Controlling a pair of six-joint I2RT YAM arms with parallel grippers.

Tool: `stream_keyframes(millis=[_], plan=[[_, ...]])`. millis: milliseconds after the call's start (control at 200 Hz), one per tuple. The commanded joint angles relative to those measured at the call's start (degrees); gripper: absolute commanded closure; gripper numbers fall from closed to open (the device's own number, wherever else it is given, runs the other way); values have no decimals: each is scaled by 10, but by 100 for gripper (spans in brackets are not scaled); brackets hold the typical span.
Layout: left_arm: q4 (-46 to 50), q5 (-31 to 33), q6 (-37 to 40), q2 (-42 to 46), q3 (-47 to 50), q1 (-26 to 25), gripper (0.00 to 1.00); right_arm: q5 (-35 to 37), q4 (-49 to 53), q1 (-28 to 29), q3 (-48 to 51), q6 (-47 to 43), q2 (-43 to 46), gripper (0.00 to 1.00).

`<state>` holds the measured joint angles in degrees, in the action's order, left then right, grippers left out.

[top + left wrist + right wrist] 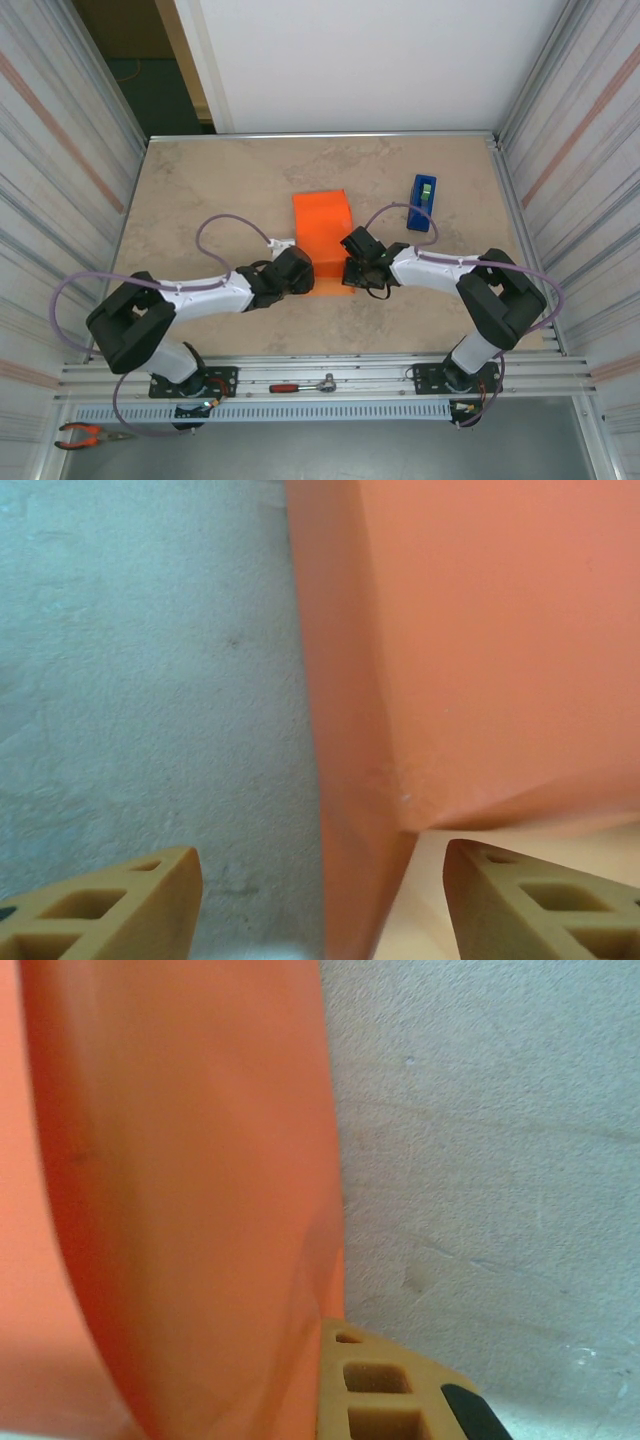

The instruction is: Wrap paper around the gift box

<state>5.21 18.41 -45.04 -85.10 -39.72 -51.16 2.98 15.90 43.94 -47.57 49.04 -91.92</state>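
Note:
The orange paper (322, 235) is folded up over the gift box at the table's middle, forming a tall orange block. In the left wrist view a paper fold (350, 780) runs between the fingers of my open left gripper (320, 880), and a pale strip of the gift box (440, 900) shows under the paper's lower edge. From the top view, my left gripper (305, 272) sits at the block's near left corner. At the near right side, my right gripper (352, 262) is shut on a paper flap (200, 1210); one tan finger (390, 1390) shows beside it, the other is hidden.
A blue tape dispenser (423, 202) stands to the right of the block. The stone-patterned table (200, 190) has metal walls on both sides. A ratchet tool (300, 385) lies on the front rail, and orange pliers (85, 435) lie at the lower left.

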Motion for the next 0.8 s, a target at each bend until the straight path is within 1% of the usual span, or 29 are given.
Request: stream_keyframes(millis=[0,35,50,125,130,175,210,311,366,476,581,681,792], plan=[[-24,13,-10,-30,-5,1,38,3,18,8,-2,8,-8,99],[-25,23,-13,-37,-7,-1,39,3,20,7,-1,9,-4,96],[-24,29,-15,-41,-8,-2,40,3,22,7,-1,9,-1,92],[-23,50,-25,-57,-11,-4,42,8,31,7,3,11,15,68],[-22,51,-25,-57,-11,-5,42,9,31,7,3,11,16,66],[-18,61,-33,-66,-14,-7,43,10,36,7,5,11,25,54],[-17,65,-36,-72,-16,-7,43,11,42,7,4,12,31,48],[-17,67,-37,-83,-21,-11,44,10,52,6,-3,9,43,38],[-15,66,-36,-89,-24,-13,44,8,51,6,-7,10,44,35],[-14,65,-35,-93,-25,-15,44,9,49,5,-24,9,31,33],[-15,64,-37,-91,-23,-18,44,14,36,4,-37,10,9,32],[-17,57,-30,-88,-23,-18,44,46,12,6,-35,14,-11,33],[-19,49,-24,-74,-19,-18,43,63,-17,9,-21,26,-23,34]])
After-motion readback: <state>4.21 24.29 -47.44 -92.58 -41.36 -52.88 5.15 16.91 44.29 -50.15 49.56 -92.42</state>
